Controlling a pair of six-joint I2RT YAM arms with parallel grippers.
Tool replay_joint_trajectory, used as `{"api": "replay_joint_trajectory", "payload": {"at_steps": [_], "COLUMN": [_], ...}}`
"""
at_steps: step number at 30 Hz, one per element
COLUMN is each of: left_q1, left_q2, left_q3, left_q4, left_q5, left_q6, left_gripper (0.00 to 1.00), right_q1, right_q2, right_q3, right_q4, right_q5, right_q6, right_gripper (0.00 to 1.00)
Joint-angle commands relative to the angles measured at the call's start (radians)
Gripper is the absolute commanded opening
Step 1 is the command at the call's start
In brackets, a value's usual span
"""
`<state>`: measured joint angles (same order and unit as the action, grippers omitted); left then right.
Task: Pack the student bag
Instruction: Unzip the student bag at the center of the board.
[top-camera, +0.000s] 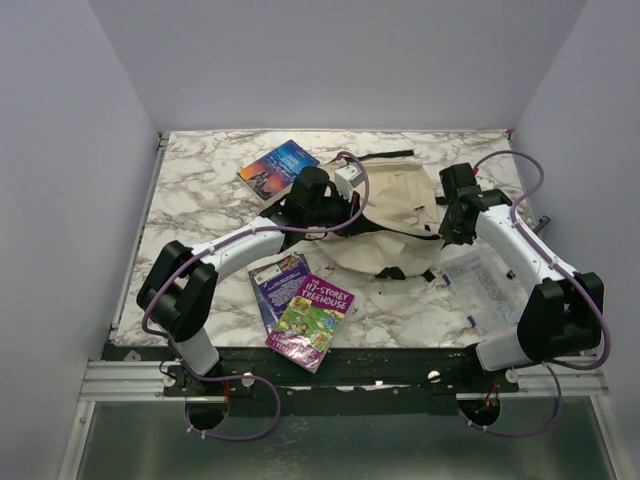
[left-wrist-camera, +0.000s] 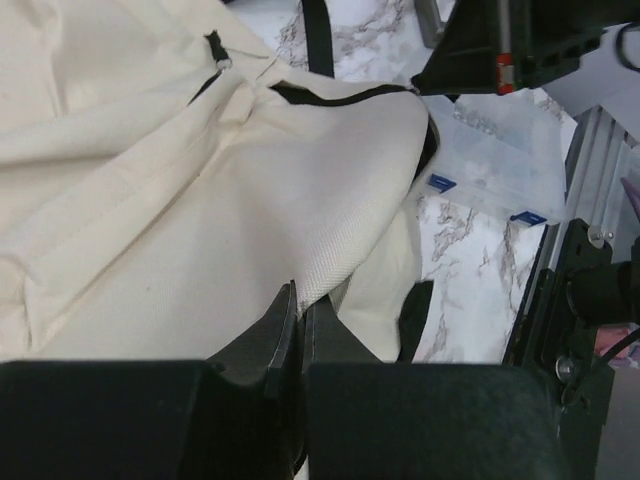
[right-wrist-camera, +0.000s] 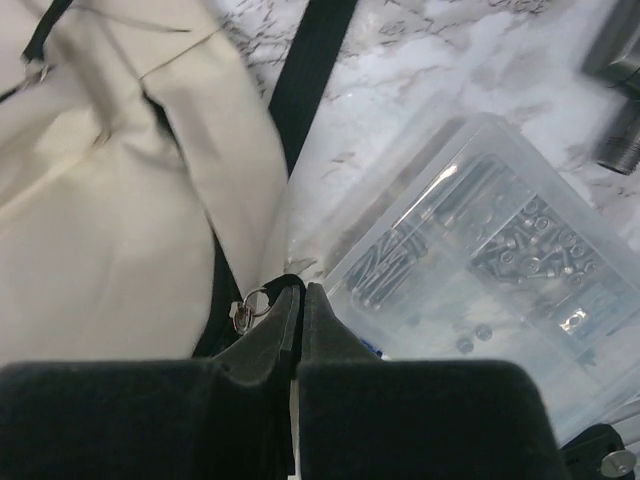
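The student bag (top-camera: 395, 210), cream fabric with black straps and zipper trim, lies crumpled in the middle of the marble table. My left gripper (top-camera: 318, 203) sits at its left side. In the left wrist view that gripper (left-wrist-camera: 300, 297) is shut on a woven cream edge of the bag (left-wrist-camera: 200, 190). My right gripper (top-camera: 455, 218) is at the bag's right side. The right wrist view shows it (right-wrist-camera: 298, 290) shut on the black zipper pull tab, whose metal ring (right-wrist-camera: 248, 305) lies beside the left finger, at the edge of the bag (right-wrist-camera: 100, 210).
A blue book (top-camera: 279, 168) lies behind the left gripper. Two purple books (top-camera: 303, 305) lie overlapping at the front, left of centre. A clear plastic compartment box (top-camera: 485, 285) with screws (right-wrist-camera: 480, 250) sits just right of the bag, under the right arm.
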<state>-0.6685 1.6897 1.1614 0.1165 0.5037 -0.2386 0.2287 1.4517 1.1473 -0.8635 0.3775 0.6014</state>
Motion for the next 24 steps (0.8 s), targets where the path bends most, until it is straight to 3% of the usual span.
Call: {"api": "replay_joint_trajectory", "payload": {"at_steps": [1,8,13,17,22,24], "left_q1": [0.027,0.029,0.019,-0.003,-0.078,-0.103], "left_q2": [-0.105,-0.079,-0.062,-0.020,0.003,0.019], "left_q3": [-0.002,0.015,0.032,0.050,0.076,0.113], "left_q4": [0.019,0.025,0.029,0.029,0.002,-0.021], "left_q5": [0.013,0.108,0.154,0.102,-0.063,-0.091], "left_q6": [0.023,0.030,0.030,-0.001,0.049,0.078], "left_gripper": [0.00,0.00,0.02,0.45,0.70,0.74], "right_q1": [-0.103,-0.178,-0.178,-0.178,-0.179,-0.178], "right_q2": [0.025,0.157,0.054,-0.103,-0.163,-0.166], "right_q3": [-0.055,-0.040,-0.121,-0.173,-0.121,-0.100], "right_q4": [0.058,0.212,0.290,0.321,0.250,0.224], "right_q5": [0.083,-0.066,-0.210,-0.324,-0.418,-0.433], "right_q6": [-0.008,-0.073,-0.124,-0.158,-0.162,-0.168], "right_gripper": [0.01,0.01,0.01,0.01,0.01,0.01]}}
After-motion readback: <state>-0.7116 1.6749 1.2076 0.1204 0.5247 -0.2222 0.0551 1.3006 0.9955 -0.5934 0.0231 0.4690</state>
